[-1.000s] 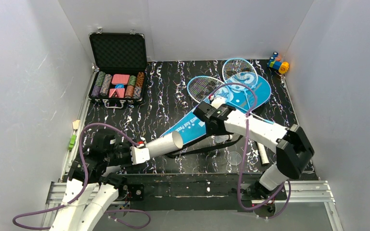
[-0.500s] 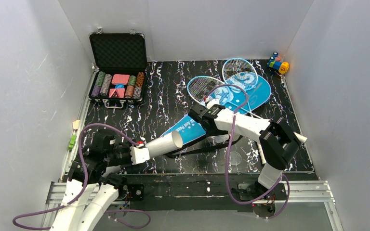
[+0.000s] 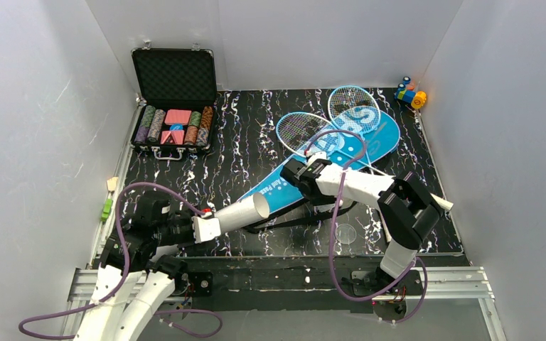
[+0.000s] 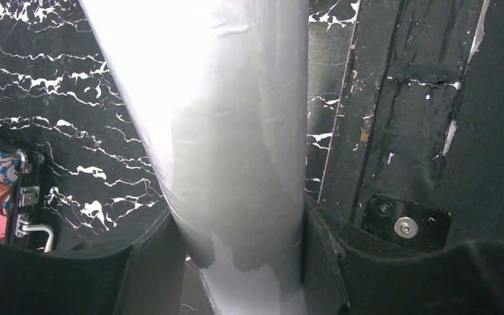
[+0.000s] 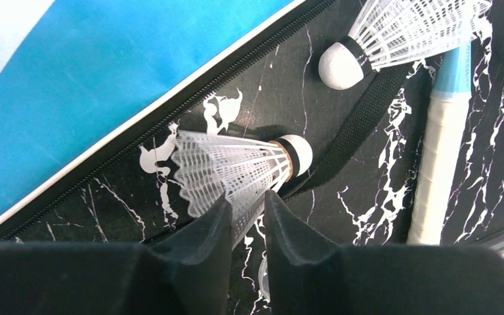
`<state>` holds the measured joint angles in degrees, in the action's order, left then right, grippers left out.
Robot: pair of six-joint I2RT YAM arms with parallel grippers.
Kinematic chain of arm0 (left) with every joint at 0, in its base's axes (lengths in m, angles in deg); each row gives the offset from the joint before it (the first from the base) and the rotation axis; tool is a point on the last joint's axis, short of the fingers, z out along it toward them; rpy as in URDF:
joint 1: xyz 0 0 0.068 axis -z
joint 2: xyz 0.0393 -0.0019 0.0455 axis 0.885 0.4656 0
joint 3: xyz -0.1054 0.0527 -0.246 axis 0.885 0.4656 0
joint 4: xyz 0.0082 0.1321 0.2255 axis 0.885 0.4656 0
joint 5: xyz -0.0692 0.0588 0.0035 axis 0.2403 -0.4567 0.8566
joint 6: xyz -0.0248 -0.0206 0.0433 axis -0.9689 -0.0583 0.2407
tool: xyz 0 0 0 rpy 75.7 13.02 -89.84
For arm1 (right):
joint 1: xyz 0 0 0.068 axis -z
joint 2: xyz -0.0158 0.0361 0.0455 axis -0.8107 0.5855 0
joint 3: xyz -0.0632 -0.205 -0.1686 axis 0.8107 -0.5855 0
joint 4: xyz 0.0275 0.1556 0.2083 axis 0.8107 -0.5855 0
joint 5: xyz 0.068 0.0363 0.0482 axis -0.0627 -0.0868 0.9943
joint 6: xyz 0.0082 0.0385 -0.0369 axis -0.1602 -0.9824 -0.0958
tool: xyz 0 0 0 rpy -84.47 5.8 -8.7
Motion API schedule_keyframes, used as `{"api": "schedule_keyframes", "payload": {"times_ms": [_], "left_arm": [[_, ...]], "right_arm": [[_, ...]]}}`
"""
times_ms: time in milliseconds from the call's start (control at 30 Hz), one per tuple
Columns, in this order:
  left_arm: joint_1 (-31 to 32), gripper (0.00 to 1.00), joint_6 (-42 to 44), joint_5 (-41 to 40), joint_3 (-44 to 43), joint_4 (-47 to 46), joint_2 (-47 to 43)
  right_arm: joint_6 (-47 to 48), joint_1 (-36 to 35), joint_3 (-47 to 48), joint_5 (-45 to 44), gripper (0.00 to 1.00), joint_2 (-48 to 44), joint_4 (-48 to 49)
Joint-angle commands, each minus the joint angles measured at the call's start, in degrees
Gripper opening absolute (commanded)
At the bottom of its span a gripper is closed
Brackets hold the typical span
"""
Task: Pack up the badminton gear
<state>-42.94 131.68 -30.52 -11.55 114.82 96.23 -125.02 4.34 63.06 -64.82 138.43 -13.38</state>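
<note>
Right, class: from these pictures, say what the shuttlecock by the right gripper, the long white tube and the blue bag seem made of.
Shuttlecock: feather or feather-look plastic skirt, fine ribbed vanes; matte white rounded cap, maybe cork or foam.
Tube: card or plastic, smooth with soft sheen, scuffed patches low down.
Bag: probably synthetic fabric, flat matte blue, zip along its edge.

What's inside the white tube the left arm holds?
At the open mouth of the white tube only pale inner wall shows, nothing sticking out. Anything deeper is hidden by its wall; the left wrist view shows only the outside.
</note>
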Motion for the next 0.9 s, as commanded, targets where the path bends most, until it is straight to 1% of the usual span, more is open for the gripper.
{"api": "schedule_keyframes", "payload": {"times_ms": [0,67,233,367,400,467,600,667,733,867], "left_arm": [[0.2,0.44,-0.6,0.7,-1.7,-1.0,-0.6],[0.2,0.44,-1.1,0.7,-1.5,-1.2,-0.7],[0.2,0.44,-1.0,0.9,-0.5,-1.6,-1.0],[0.2,0.43,-1.0,1.4,-0.2,-2.3,-0.6],[0.2,0.44,-1.2,1.5,-0.2,-2.5,-0.4],[0.2,0.44,-1.6,1.6,0.1,-3.7,-0.4],[0.2,0.44,-1.8,2.5,1.1,-6.0,-1.3],[0.2,0.44,-1.7,2.9,1.4,-7.1,-1.5],[0.2,0.44,-1.6,3.1,1.5,-7.4,-1.2],[0.2,0.44,-1.2,3.5,0.9,-7.4,0.2]], "right_arm": [[-2.0,0.3,-0.6,-2.8,0.22,-2.8,-0.6],[-2.5,0.2,-0.3,-3.2,0.13,-4.7,-1.6],[-2.7,0.1,2.5,-0.9,0.02,-13.3,-5.4],[-1.1,0.0,3.7,5.7,0.01,-23.7,-6.0],[-0.4,0.0,3.5,8.5,0.01,-26.8,-5.3],[1.6,0.0,2.3,18.0,0.01,-34.6,-1.0],[2.8,0.0,-2.5,36.7,0.01,-49.3,11.4],[2.0,0.0,-4.6,45.1,0.01,-54.5,16.9],[0.6,0.0,-5.4,50.2,0.01,-57.2,19.7],[-3.2,0.0,-6.1,56.3,0.01,-57.1,24.8]]}}
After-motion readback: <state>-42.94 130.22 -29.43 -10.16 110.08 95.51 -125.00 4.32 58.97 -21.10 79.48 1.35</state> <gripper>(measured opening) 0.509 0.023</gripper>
